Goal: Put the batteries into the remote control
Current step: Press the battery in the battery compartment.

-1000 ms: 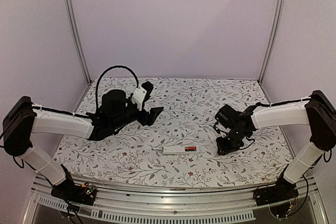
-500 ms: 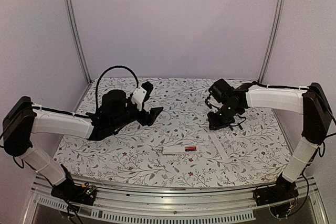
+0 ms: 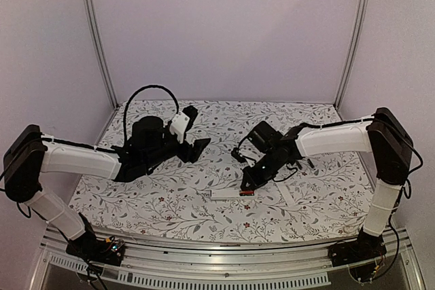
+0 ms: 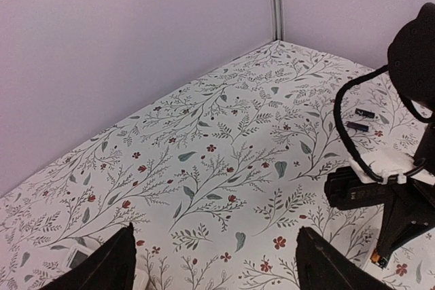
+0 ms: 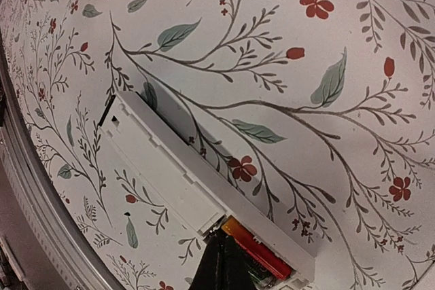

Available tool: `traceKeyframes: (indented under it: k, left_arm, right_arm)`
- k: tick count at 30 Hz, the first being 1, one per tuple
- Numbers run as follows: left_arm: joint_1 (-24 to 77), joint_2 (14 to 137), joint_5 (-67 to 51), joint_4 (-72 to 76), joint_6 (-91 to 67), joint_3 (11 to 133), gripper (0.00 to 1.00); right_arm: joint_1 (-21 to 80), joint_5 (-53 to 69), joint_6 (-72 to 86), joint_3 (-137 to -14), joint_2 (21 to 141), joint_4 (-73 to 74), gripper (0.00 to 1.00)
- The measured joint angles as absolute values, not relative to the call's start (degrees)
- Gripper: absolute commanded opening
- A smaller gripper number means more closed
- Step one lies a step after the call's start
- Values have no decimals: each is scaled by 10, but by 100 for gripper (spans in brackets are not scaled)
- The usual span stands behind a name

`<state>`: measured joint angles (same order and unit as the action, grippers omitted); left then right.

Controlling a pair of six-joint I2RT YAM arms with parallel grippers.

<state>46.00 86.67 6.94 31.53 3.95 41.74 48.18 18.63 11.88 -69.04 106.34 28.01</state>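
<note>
Where it's open, the remote (image 5: 170,168) holds a battery (image 5: 255,248).

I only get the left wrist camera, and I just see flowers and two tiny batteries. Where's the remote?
Observer: The white remote lies near the front edge of the table, about midway across.
Operator: Is a battery in it yet?
Observer: Yes, a red-banded battery lies in its open compartment.
Operator: What's the right arm doing?
Observer: The right gripper is shut, tips down at that battery end.
</note>
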Motion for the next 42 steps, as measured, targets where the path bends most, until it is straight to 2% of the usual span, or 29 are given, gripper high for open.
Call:
traceKeyframes:
  k: [26, 37, 42]
  left_arm:
    - [460, 867, 72, 312, 43, 417, 81]
    - [460, 867, 74, 312, 43, 417, 81]
    - [460, 867, 74, 312, 43, 417, 81]
  right_arm:
    - [479, 209, 130, -626, 1050, 229, 0]
    - [478, 202, 134, -646, 1053, 248, 0]
    - [474, 178, 131, -696, 1043, 274, 12]
